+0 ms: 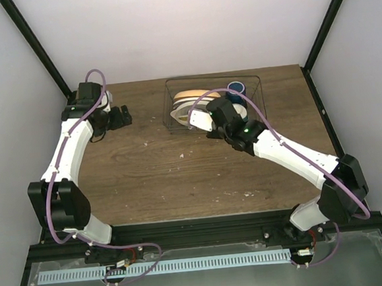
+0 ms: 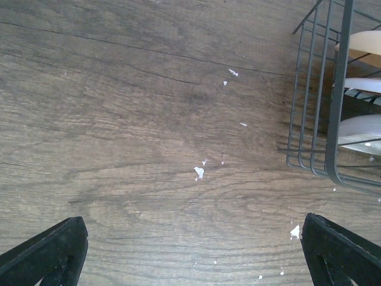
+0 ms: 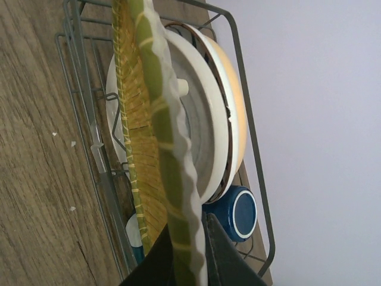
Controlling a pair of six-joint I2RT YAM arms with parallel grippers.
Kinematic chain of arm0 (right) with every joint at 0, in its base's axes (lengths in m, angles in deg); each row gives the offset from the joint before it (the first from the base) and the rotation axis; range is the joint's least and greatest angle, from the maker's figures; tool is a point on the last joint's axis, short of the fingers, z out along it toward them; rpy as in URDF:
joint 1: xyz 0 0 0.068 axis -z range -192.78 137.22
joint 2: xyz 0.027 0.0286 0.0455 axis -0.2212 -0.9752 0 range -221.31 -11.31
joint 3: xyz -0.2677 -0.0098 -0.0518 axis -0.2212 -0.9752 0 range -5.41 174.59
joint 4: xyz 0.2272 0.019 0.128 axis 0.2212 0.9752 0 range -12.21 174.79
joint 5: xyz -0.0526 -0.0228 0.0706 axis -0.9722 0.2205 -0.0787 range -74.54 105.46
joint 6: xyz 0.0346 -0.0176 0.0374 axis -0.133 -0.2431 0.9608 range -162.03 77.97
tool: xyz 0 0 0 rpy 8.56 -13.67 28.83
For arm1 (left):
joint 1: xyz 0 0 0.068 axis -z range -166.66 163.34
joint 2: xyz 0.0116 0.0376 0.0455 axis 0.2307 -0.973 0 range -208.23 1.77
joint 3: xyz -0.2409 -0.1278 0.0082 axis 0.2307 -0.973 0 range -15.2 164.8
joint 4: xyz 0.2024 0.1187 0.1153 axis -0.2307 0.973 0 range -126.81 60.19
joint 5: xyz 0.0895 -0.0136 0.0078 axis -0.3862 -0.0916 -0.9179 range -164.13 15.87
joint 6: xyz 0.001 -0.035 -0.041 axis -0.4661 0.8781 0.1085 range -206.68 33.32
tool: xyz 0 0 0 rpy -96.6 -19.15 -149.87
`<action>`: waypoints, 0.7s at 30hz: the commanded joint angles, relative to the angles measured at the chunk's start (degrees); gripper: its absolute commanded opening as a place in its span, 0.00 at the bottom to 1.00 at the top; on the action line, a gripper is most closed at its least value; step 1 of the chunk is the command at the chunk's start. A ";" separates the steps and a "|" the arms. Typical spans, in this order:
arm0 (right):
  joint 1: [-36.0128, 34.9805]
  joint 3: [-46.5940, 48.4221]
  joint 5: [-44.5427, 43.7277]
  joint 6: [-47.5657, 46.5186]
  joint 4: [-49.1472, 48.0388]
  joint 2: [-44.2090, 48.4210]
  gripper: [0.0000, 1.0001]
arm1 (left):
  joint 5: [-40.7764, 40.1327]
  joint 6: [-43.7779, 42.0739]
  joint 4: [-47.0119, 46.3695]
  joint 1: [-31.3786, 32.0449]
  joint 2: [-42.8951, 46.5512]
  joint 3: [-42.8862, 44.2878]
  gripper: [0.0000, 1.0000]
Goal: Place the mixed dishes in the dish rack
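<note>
The dark wire dish rack [image 1: 256, 77] stands at the back of the table, right of centre. Standing on edge in it are an orange-yellow plate [image 3: 235, 113] and a cream plate with grey rings [image 3: 202, 140]. A dark blue mug [image 3: 239, 213] lies at the rack's far end, also in the top view [image 1: 237, 86]. A bit of a white-and-blue bowl [image 3: 134, 235] shows low in the rack. My right gripper [image 3: 187, 241] is shut on the wavy rim of an olive-green and yellow plate [image 3: 158, 119], held on edge inside the rack. My left gripper [image 2: 196, 250] is open and empty above bare wood, left of the rack [image 2: 330, 119].
The wooden table [image 1: 180, 171] carries small white flecks [image 2: 199, 172]. Black frame posts rise at the back corners. A light wall stands close behind the rack. The left arm [image 1: 70, 148] reaches along the table's left side.
</note>
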 commanded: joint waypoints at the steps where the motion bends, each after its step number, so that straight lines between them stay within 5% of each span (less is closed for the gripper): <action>1: -0.45 -1.58 -1.28 -3.97 -7.18 0.27 0.01 | 0.49 -0.07 -0.96 -0.30 0.60 -0.55 1.00; 21: -0.49 -2.72 -0.82 -8.86 -13.03 -4.23 0.01 | 1.46 -0.57 -1.06 -1.15 -1.24 0.19 1.00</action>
